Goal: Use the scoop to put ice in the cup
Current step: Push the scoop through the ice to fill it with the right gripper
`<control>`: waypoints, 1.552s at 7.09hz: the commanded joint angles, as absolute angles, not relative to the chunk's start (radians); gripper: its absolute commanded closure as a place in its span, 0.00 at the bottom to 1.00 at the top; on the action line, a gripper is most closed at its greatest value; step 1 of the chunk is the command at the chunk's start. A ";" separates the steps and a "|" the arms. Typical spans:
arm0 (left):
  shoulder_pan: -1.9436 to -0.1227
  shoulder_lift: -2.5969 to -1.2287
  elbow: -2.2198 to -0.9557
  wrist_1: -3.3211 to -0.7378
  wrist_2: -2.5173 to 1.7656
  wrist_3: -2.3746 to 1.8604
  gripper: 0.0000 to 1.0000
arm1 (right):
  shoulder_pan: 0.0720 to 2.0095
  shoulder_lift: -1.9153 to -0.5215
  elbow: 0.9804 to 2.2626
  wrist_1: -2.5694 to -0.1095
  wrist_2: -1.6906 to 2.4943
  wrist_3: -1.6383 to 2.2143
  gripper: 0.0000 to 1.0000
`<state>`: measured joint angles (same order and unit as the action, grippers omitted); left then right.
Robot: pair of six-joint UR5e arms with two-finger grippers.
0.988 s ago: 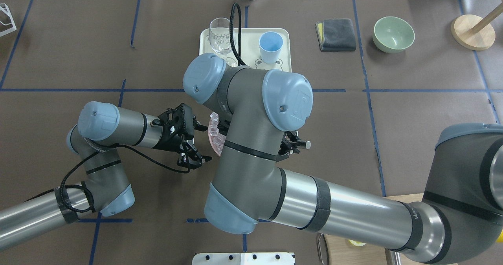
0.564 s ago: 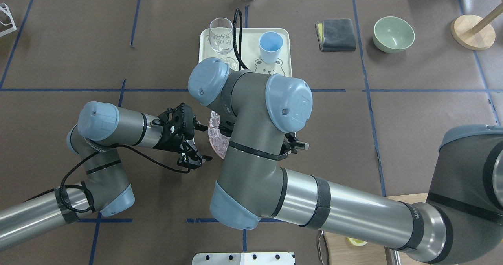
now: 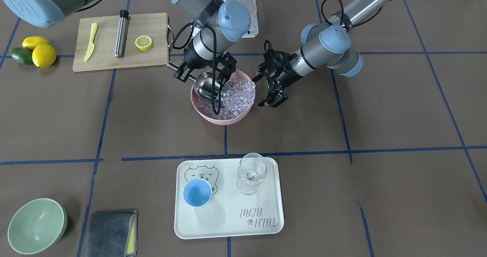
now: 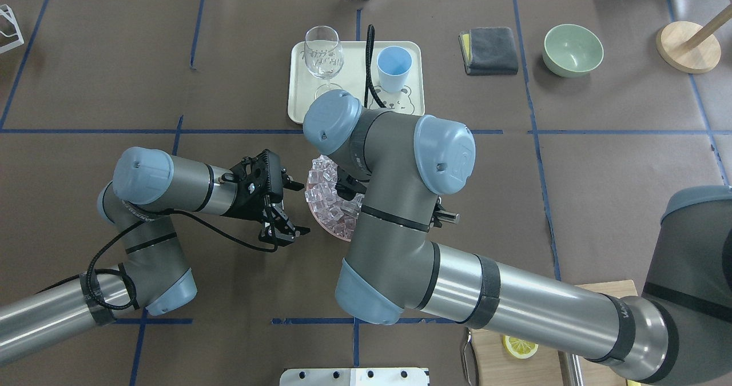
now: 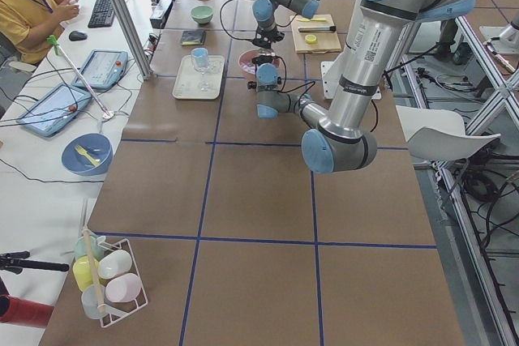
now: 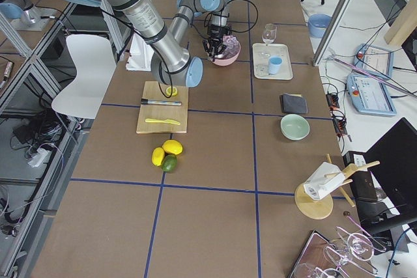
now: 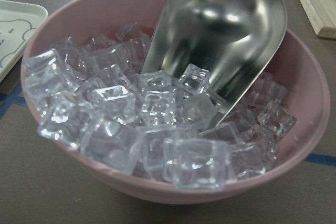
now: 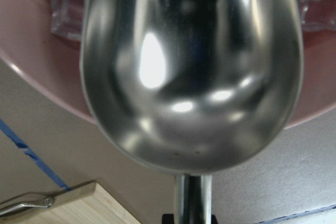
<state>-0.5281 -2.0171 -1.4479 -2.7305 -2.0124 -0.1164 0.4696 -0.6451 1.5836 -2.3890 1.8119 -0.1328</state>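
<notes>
The steel scoop point(image 3: 207, 87) lies tilted in a pink bowl point(image 3: 222, 120), its open mouth pushed into the heap of ice point(image 3: 239, 97). My right gripper point(image 3: 183, 72) is shut on the scoop's thin handle at the bowl's rim. In the left wrist view, cubes of ice point(image 7: 142, 124) sit at the lip of the scoop point(image 7: 220, 40). My left gripper point(image 3: 271, 101) hangs open just beside the bowl, touching nothing. The light-blue cup point(image 3: 197, 192) stands empty on a cream tray point(image 3: 228, 221), apart from the bowl.
A clear wine glass point(image 3: 251, 173) shares the tray with the cup. A wooden board point(image 3: 106, 61) carries a yellow knife, a steel cylinder and half a lemon. Lemons and an avocado point(image 3: 32, 53), a green bowl point(image 3: 36, 226) and a grey cloth point(image 3: 110, 232) lie farther off.
My right arm has swung toward the view's right over the bowl, uncovering more of the ice. The left arm has stayed put.
</notes>
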 commanded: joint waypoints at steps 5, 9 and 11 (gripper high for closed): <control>-0.531 -2.017 -1.463 -2.730 -2.017 -0.117 0.00 | 0.511 -0.750 1.672 -2.280 1.902 -0.147 1.00; -0.531 -2.017 -1.465 -2.730 -2.019 -0.117 0.00 | 0.511 -0.808 1.712 -2.231 1.930 -0.132 1.00; -0.531 -2.017 -1.468 -2.730 -2.020 -0.115 0.00 | 0.526 -0.830 1.738 -2.178 1.975 -0.124 1.00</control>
